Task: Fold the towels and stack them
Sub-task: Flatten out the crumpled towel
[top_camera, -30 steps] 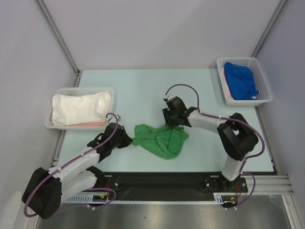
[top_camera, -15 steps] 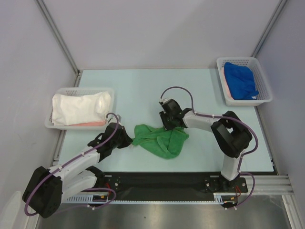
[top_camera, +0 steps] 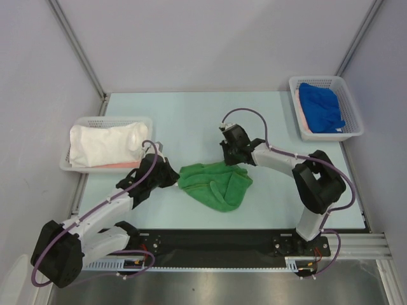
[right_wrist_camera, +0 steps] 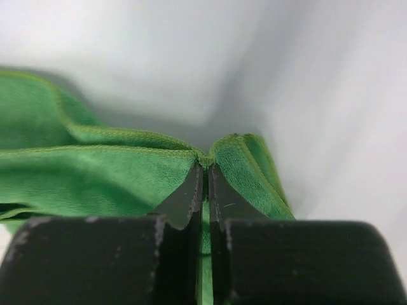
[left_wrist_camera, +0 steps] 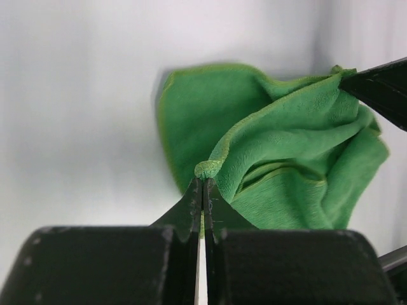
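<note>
Since a second ago the green towel [top_camera: 215, 184] is getting tugged a bit flatter and wider. That's because your right gripper [right_wrist_camera: 203, 166] has gone from roughly half open to fully pinched, and your left arm has been nudging up and away from the near edge. Right now the towel is lying rumpled on the table [top_camera: 191, 114], around the middle and toward the front, bunching in loose folds and stretching between your two grippers. You're pinching it at two spots along the hemmed edge. Your left gripper [left_wrist_camera: 203, 181] is clamping a little nub of hem at the towel's left end, jaws pressed together with only thin cloth between them. Your right gripper is doing the same at the towel's far right side, on what looks like a corner, with the stitched edge running off both sides of the tips. Looks to me like you're holding it this way so you can tension that edge and open the cloth out flat. It's still way too crumpled to fold, so I'd say the folding on this one isn't happening yet. Further out, the white towel [top_camera: 105, 145] is sitting heaped in the left basket [top_camera: 114, 119], near your left gripper. The blue towel [top_camera: 321, 108] is piled in the right basket [top_camera: 353, 108] at the far right corner, well apart from the action.
</note>
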Tool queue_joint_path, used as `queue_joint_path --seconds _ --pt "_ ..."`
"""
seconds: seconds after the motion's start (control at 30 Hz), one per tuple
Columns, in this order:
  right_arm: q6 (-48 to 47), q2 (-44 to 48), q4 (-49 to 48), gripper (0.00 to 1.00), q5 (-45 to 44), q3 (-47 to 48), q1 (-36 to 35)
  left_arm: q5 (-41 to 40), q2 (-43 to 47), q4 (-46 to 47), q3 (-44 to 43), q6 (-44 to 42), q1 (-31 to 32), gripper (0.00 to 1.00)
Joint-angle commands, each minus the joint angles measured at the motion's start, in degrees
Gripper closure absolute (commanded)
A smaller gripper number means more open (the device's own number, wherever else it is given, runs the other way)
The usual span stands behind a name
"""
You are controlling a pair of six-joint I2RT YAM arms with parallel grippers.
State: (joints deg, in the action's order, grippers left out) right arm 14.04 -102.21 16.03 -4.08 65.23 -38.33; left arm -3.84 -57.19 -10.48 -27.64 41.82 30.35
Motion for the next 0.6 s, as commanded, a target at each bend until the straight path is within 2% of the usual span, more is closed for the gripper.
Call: queue_joint_path --seconds 0.0,0.27,0.4,0.57 --pt "1.07 7.55 0.23 1.00 -0.14 2.97 1.67 0.32 -0.64 -0.50 -5.58 -2.27 -0.38 1.00" --pt "2.04 13.44 1.54 1.00 -1.46 4.20 4.84 -0.99 -2.75 -2.79 -13.40 -5.69 -0.47 1.00" --pt "2.39 20.80 2.78 1.00 -4.27 6.39 5.72 -1.26 -2.93 -3.75 -21.90 -8.86 -0.47 1.00" --pt "0.65 30.92 3.30 1.00 -5.50 7.54 5.46 0.58 -0.47 -3.76 -28.43 -15.53 0.06 1.00"
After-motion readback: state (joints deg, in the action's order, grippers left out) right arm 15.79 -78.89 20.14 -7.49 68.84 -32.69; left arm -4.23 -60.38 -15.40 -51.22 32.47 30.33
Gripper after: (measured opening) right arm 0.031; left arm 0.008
